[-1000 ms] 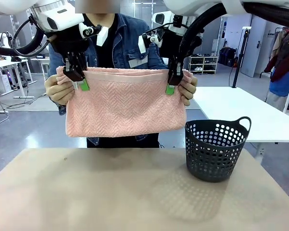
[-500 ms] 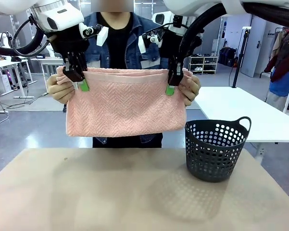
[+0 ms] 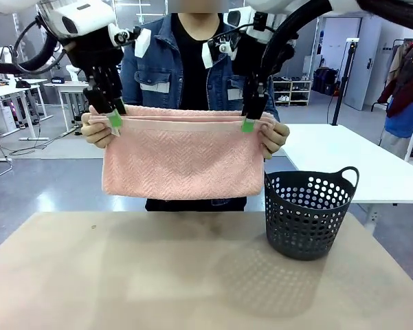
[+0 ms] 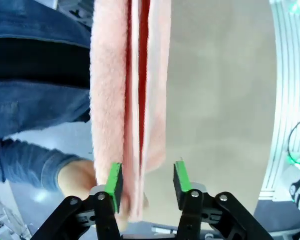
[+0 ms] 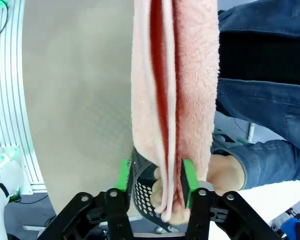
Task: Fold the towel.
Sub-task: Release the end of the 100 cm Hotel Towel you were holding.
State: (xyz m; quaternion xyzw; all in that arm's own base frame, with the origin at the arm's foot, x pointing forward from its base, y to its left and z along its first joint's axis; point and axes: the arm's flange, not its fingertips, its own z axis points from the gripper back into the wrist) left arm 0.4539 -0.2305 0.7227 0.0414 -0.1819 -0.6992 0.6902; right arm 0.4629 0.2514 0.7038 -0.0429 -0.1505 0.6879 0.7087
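Observation:
The salmon-pink towel (image 3: 182, 161) hangs folded double above the table, held up at its top corners by the person's hands (image 3: 96, 130). My left gripper (image 3: 113, 120) stands open over the top left corner. In the left wrist view the towel's edge (image 4: 127, 100) runs between the spread green pads (image 4: 114, 180), with a clear gap on one side of the left gripper (image 4: 147, 180). My right gripper (image 3: 248, 124) is open over the top right corner. In the right wrist view the towel (image 5: 174, 85) passes between the parted pads (image 5: 188, 177) of the right gripper (image 5: 155, 176) and a hand pinches it there.
A dark perforated basket (image 3: 309, 213) stands on the right side of the tan table (image 3: 158, 275). The person in a denim jacket (image 3: 151, 75) stands at the far edge. A white table (image 3: 343, 158) lies behind on the right.
Both grippers went from shut on the towel's top edge to open and rose slightly. The person's hands now carry the towel, which sits a little lower and to the right.

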